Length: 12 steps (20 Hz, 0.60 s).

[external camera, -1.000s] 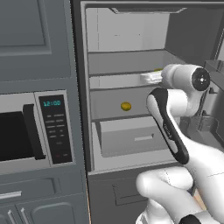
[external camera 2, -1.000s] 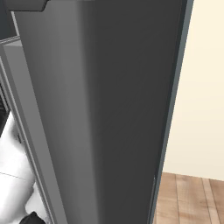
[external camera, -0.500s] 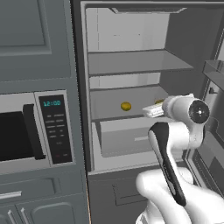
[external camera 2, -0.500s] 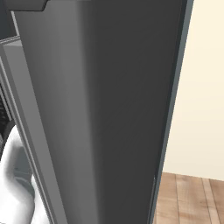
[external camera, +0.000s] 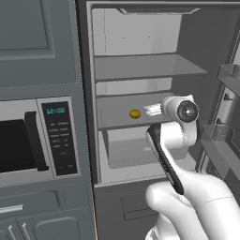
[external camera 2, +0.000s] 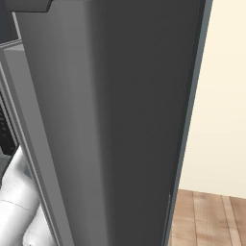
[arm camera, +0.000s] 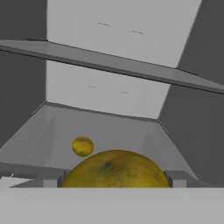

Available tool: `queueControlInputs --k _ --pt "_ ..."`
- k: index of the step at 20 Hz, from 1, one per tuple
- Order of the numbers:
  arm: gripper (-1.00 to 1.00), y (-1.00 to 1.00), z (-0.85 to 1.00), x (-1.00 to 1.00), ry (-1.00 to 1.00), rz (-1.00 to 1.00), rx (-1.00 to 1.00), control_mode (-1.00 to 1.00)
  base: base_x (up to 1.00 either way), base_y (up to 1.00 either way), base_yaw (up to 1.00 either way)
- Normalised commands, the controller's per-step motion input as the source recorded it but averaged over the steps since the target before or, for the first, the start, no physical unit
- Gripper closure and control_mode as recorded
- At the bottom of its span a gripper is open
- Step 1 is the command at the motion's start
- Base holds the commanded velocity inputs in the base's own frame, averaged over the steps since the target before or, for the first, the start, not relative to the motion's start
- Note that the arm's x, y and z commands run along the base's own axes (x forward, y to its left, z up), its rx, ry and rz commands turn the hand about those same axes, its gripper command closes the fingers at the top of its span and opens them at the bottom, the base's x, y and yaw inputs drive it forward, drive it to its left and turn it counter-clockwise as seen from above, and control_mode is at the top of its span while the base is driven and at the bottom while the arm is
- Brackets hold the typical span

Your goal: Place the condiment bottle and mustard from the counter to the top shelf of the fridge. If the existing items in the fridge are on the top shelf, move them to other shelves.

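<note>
Two yellow lemon-like fruits sit inside the fridge (external camera: 140,28), one held in the gripper, the other on the lower grey shelf (external camera: 117,115), not the top shelf (external camera: 140,65). Nearest first: hand view has the near fruit (arm camera: 114,169) large and low in frame, right btwn the gripper (arm camera: 113,179) finger tips (arm camera: 52,180), one tip each side. Jaws stand wide w/ the fruit filling the gap, held between the pads. Fruit skin is mottled yellow w/ a dark spot on top.

Further back on the lower shelf, the far fruit (arm camera: 82,146) lies left of centre, well apart from the near one, short of the white back wall. In left base view that far fruit (external camera: 135,113) shows as a small yellow blob mid-shelf, w/ the white wrist reaching in from the right just beside it at shelf level.

Top shelf runs across above, seen edge-on in hand view. Below the fruit shelf, a pale drawer (external camera: 126,150). Left of fridge, a microwave (external camera: 33,136) w/ lit clock. Right base view: dark fridge door (external camera 2: 120,120) up close, wood floor (external camera 2: 206,218) at lower right.
</note>
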Motion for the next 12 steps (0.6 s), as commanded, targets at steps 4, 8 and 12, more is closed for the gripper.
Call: queueControlInputs --k 4,8,12 --pt "1.0 -0.17 -0.19 0.59 0.0 0.0 0.0 -1.0 0.0 0.0 0.0" --pt "1.0 -0.38 -0.34 0.49 0.03 0.0 0.0 -1.0 0.0 0.0 0.0" --pt "1.0 -0.3 -0.52 0.43 0.06 0.0 0.0 -1.0 0.0 0.0 0.0"
